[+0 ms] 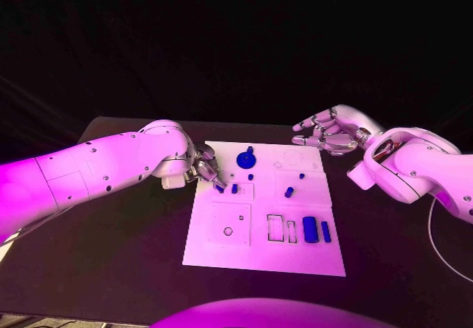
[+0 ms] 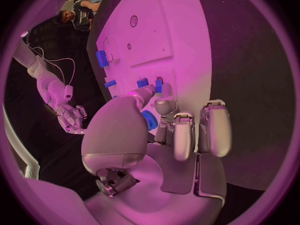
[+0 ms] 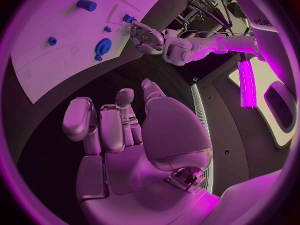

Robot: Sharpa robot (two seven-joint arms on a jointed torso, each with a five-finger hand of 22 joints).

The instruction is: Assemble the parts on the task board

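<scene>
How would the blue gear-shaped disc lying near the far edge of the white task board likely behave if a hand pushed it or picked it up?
The blue gear-shaped disc looks like rigid moulded plastic, so probably stiff and light. It lies flat on the white task board, so a push would likely slide it rather than roll it. Its toothed rim may give fingers some purchase, though its low profile could make lifting awkward.

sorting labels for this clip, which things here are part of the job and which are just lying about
Job: board; blue gear; blue blocks; small blue piece; left hand, fingers at a blue piece on the board's edge.

Lying about: black table; right hand, idle off the board.
</scene>
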